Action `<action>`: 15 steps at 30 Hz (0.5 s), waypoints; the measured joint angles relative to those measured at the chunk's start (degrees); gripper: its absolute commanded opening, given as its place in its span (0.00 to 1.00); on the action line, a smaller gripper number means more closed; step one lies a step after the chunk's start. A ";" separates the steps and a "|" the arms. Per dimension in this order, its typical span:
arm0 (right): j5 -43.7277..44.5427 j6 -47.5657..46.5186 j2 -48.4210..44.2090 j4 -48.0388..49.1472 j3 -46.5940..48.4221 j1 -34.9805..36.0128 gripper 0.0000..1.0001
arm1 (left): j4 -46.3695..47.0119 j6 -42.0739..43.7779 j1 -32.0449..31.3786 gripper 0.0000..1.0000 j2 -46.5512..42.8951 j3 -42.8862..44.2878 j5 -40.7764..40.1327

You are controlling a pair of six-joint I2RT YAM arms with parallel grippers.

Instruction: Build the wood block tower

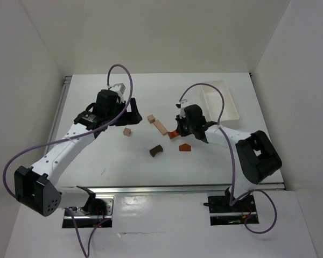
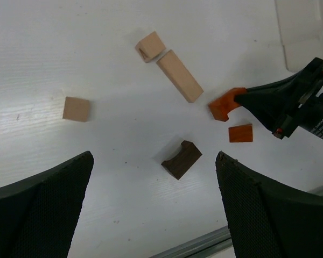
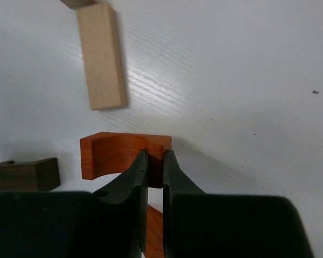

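In the top external view no tower had been built: its pieces were scattered at the middle of the white table (image 1: 97, 161). An orange-red arched wooden block (image 1: 173, 135) was pinched by the right gripper (image 1: 176, 130). An orange-red house-shaped wooden piece (image 1: 184, 147) was seen at five o'clock of it, a dark brown arched wooden block (image 1: 156, 151) at seven, and a pale tan wooden bar (image 1: 160, 127) at ten. A pale tan wooden cube (image 1: 151, 117) lay just beside the bar's far end, a second tan cube (image 1: 127, 131) lay apart at nine, and a white rectangular plastic tray (image 1: 218, 102) at two. The left gripper (image 1: 132, 112) was poised beyond the second tan cube.

In the left wrist view its fingers (image 2: 43, 209) were spread wide, with nothing held.

In the right wrist view the jaws were nearly pressed together on one end of the orange-red block. Whether it was lifted could not be told.

The pieces were judged light, stiff, smooth and hardly fragile. They are best gripped across flat parallel faces, not the curved hollow, lest they twist.
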 measured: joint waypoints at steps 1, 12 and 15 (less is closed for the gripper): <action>-0.20 -0.85 -1.42 0.68 -0.39 0.07 0.00 | 0.61 0.44 0.42 1.00 0.33 0.17 2.16; -27.08 -12.85 -30.91 39.19 -22.49 -0.11 0.00 | 17.81 3.56 2.78 0.98 5.62 -1.62 45.27; -35.65 -13.68 -31.17 47.06 -23.12 -0.11 0.00 | 23.32 2.71 2.69 0.94 6.29 -3.23 55.01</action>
